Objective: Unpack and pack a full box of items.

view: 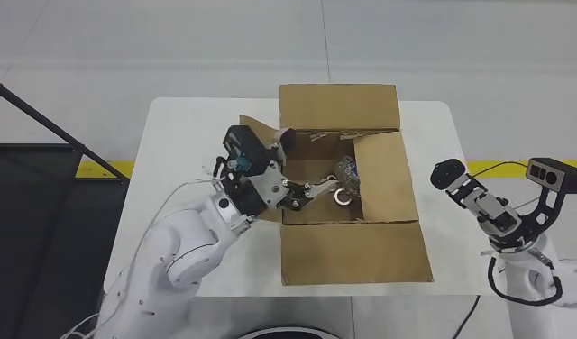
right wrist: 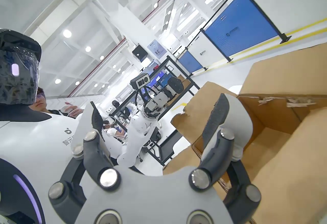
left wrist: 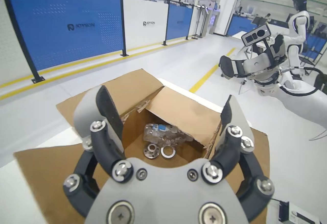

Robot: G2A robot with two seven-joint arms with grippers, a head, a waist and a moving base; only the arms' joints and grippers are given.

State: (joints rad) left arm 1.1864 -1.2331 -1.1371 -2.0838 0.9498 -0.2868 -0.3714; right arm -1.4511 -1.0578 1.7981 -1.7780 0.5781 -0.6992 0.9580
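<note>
The open brown cardboard box is sitting in the middle of the white desk, its right flap bent inward over part of the opening. Unpacking is looking barely under way. A crumpled clear plastic bottle is lying on the box's floor, and just beside it a round metal flange and a flat metal ring are resting close together.

The left gripper is hanging over the box's opening, pointing roughly level above those items, with its fingers spread wide and gripping nothing. The right gripper is waiting well outside the box, off its right flap, and its fingers are gaping wide and empty too.

So I'm judging that everything in there is yet to come out, and the repacking is all ahead. The ragged, torn flap edge on the box's left side is crowding the left gripper's approach. The deep walls are leaving little room around the small metal parts.
</note>
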